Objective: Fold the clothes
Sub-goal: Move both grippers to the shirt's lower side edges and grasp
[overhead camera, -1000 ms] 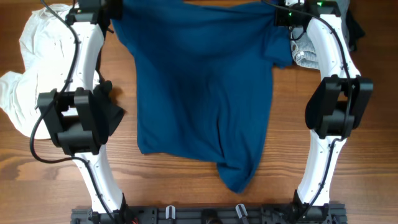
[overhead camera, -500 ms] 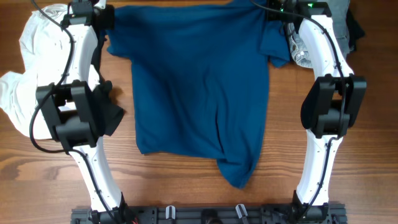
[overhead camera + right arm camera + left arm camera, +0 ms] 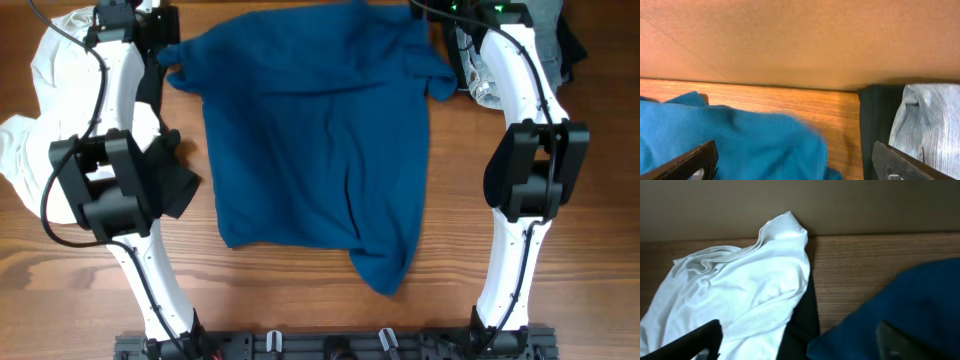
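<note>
Dark-blue shirt (image 3: 315, 140) lay spread across mid wooden table (image 3: 300, 300), sleeves at far edge, one hem corner poking toward near edge. L gripper (image 3: 797, 347) by far-left sleeve, fingers spread wide; R gripper (image 3: 795, 165) by far-right sleeve, likewise wide. White garment (image 3: 40, 110) heaped left, black garment (image 3: 180, 185) under L arm, grey striped garment (image 3: 480, 85) far right.

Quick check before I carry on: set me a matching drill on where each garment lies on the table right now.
Things:
1. blue shirt
2. white garment
3. grey striped garment
4. black cloth

Places:
A. far right corner, beside the right arm
B. partly under the left arm
C. spread across the middle of the table
D. heaped at the left edge

Pairs: 1-C, 2-D, 3-A, 4-B.
</note>
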You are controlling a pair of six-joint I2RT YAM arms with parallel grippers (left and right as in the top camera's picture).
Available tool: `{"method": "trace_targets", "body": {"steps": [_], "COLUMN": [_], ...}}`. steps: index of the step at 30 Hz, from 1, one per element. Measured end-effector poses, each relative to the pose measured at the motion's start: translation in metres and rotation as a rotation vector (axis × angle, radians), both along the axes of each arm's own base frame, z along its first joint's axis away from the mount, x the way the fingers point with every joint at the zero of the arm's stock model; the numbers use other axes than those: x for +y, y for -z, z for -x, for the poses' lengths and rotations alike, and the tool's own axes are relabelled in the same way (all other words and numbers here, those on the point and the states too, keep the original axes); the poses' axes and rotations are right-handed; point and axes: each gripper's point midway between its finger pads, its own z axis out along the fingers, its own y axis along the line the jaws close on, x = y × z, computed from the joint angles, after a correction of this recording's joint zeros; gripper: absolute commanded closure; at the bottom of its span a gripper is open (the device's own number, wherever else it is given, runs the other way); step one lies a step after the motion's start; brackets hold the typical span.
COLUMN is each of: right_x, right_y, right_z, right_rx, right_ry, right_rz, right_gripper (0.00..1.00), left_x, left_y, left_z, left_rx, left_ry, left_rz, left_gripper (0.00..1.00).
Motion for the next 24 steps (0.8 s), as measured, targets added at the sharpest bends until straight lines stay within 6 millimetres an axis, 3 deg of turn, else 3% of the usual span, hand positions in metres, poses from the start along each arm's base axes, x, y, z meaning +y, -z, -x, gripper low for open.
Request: {"method": "trace_targets", "body": {"steps": [4,7,10,12,14,15,16,19,24], "right_x": [0.0,0.0,0.002,0.003,0.004,0.004,0.005,0.006,0.014], "right_y": [-0.012,-0.04,-0.093,-0.132,-0.173,-0.181,-0.188,-0.186,-0.184], "right_z": [0.022,0.067,0.124,0.167,0.213,0.224,0.234,0.266,0.304], "right_rx": [0.073,0.182,0.24,0.258,0.249,0.245,0.247,0.33,0.413], "right_ry": [0.01,0.01,0.01,0.015,0.019,0.021,0.021,0.036,0.052], "right_rz": [-0.013,-0.027,-0.054,-0.077,-0.097,-0.102,-0.106,-0.117,-0.116], "right_gripper": [0.0,0.0,0.03,0.06,0.08,0.08,0.08,0.08,0.08], "left_x": [-0.011,-0.023,-0.04,-0.062,-0.079,-0.093,-0.1,-0.114,-0.127], "left_y": [-0.016,-0.047,-0.09,-0.131,-0.157,-0.171,-0.175,-0.16,-0.138], "left_z": [0.007,0.029,0.066,0.107,0.138,0.164,0.178,0.22,0.262], "left_rx": [-0.005,0.009,0.031,0.046,0.057,0.084,0.104,0.264,0.457], "left_ry": [-0.024,-0.044,-0.04,-0.01,0.02,0.049,0.061,0.057,0.022], "left_rz": [0.046,0.093,0.157,0.223,0.266,0.292,0.306,0.336,0.368], "left_gripper": [0.0,0.0,0.0,0.0,0.0,0.0,0.0,0.0,0.0]}}
